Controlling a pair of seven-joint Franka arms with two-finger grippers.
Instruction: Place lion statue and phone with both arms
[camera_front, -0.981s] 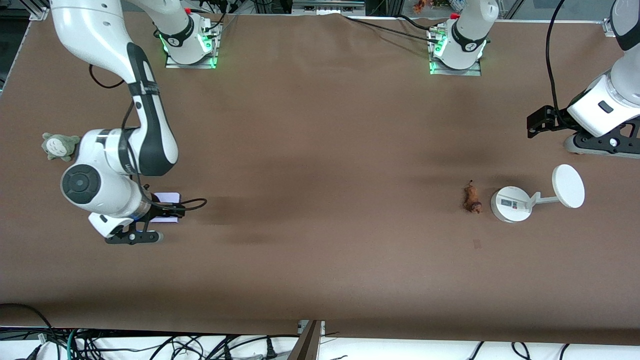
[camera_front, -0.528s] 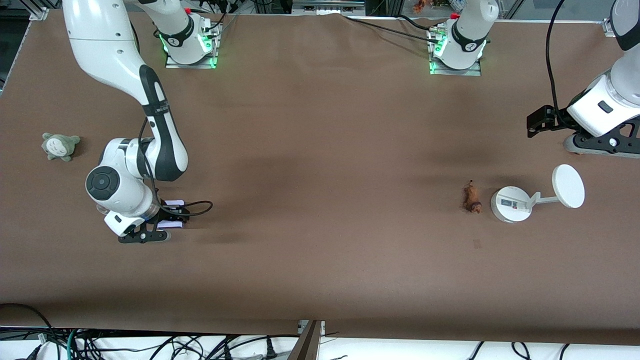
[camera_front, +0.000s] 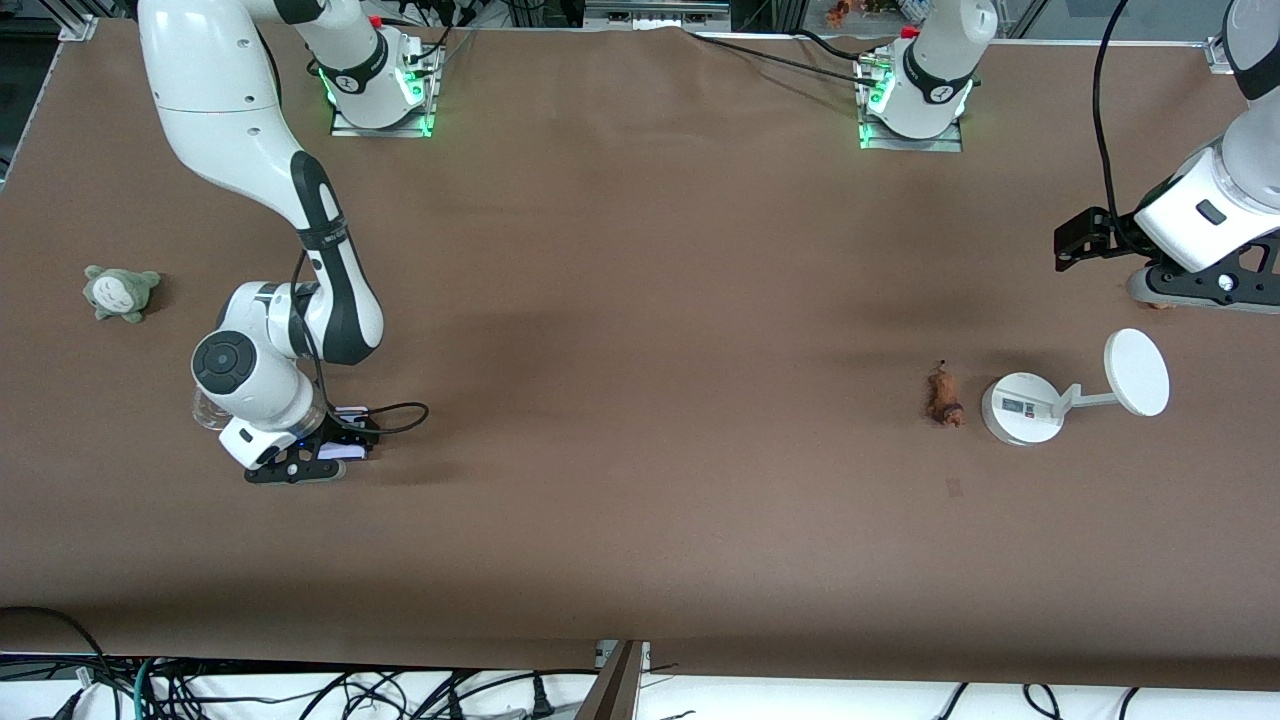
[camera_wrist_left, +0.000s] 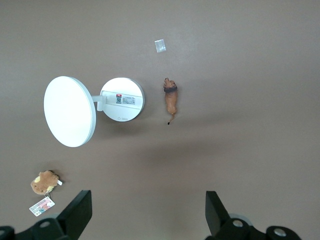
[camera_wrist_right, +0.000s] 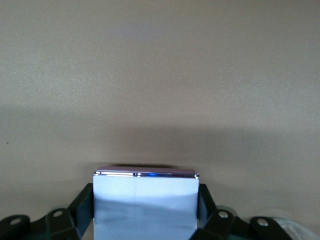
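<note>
The phone (camera_front: 345, 447) is a pale lavender slab with purple edges. My right gripper (camera_front: 320, 455) is shut on it and holds it low over the table at the right arm's end. In the right wrist view the phone (camera_wrist_right: 145, 210) fills the space between the fingers of my right gripper (camera_wrist_right: 145, 197). The lion statue (camera_front: 943, 398) lies on the table beside the white stand's base, also seen in the left wrist view (camera_wrist_left: 171, 99). My left gripper (camera_front: 1195, 290) waits open and empty high over the left arm's end, and in its own view (camera_wrist_left: 148, 212) the fingers stand wide apart.
A white stand with a round base (camera_front: 1022, 408) and disc (camera_front: 1137, 372) stands beside the lion; it also shows in the left wrist view (camera_wrist_left: 122, 99). A grey-green plush (camera_front: 120, 292) lies at the right arm's end. A brown plush with a tag (camera_wrist_left: 45, 182) lies under the left gripper.
My right arm has carried the phone toward the left arm's end of the table and lower in the front view. The left arm, lion and stand have not moved.
</note>
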